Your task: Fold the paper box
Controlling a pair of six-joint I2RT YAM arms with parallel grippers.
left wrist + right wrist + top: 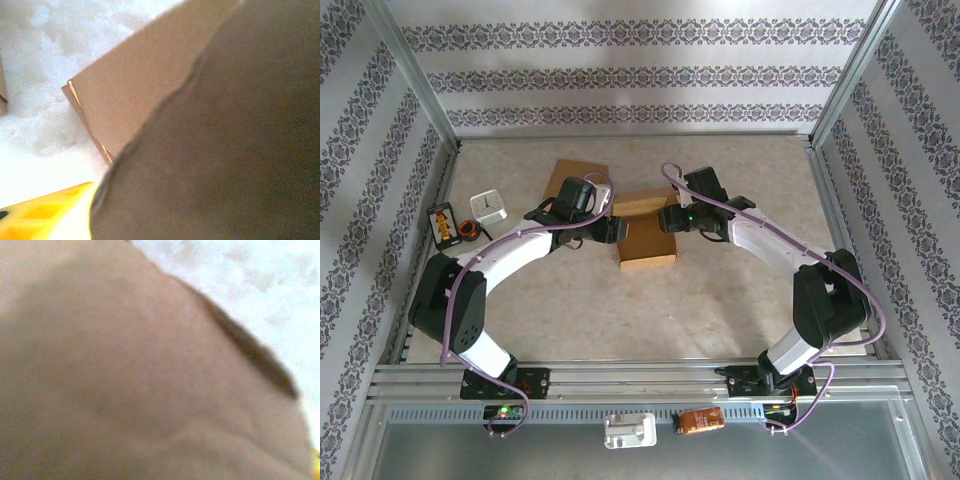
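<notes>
At the left gripper (pixel 615 230): jaws masked by cardboard pressed close to the wrist lens, so cannot tell whether apart or clamped. Yellow fingertip (pixel 45 215) just beside a corner of the box (pixel 647 245). Right against the tip, the box's left wall. At the right gripper (pixel 664 220): likewise cannot tell; tip at the box's far right wall. Between both grippers, the box, open-topped on the table (pixel 720 300). Behind the left gripper, a flat card (pixel 578 172); farther left, a white timer (pixel 490 206).
</notes>
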